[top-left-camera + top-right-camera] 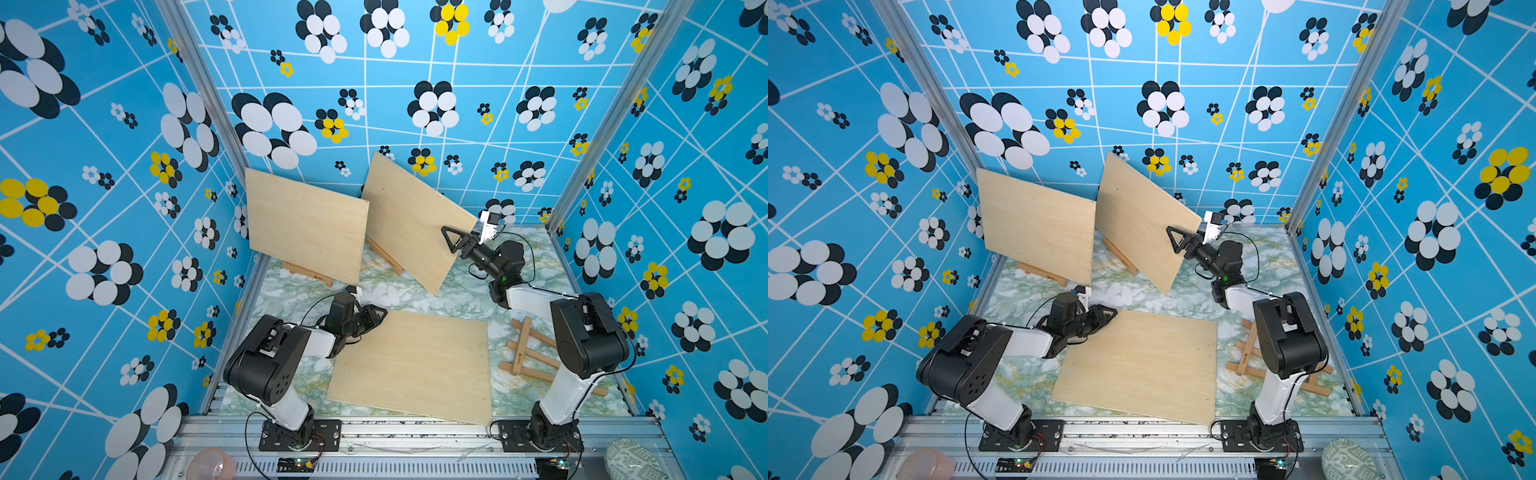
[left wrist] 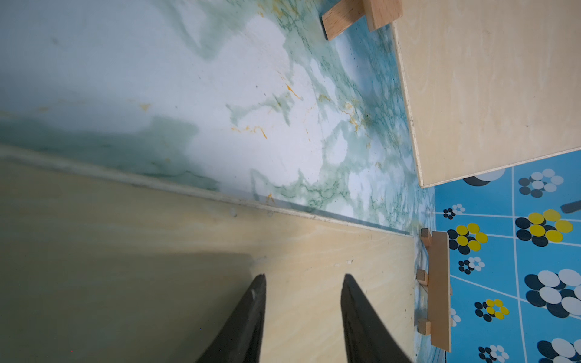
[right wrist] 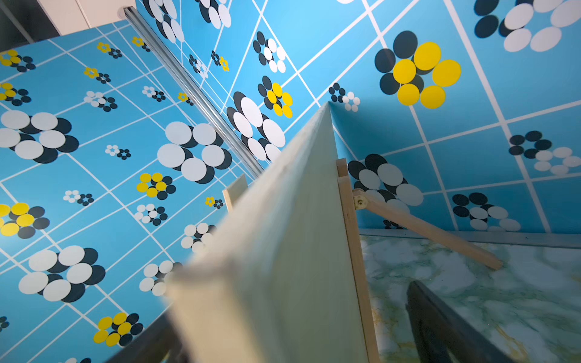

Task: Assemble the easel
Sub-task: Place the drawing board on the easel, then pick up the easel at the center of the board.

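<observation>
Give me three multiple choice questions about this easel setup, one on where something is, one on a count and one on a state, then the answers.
1. Where does the folded easel lie?
A) flat on the table, beside the right arm
B) on top of the flat board
C) under the left arm

2. How many plywood boards show?
A) two
B) three
C) five

3. How does the right gripper stand?
A) shut on the folded easel
B) open, astride the edge of a standing board
C) shut, over nothing

Answers:
1 A: both top views show it on the table by that arm.
2 B: one lies flat and two stand tilted at the back.
3 B: the right wrist view shows the board's edge between widely parted fingers.
</observation>
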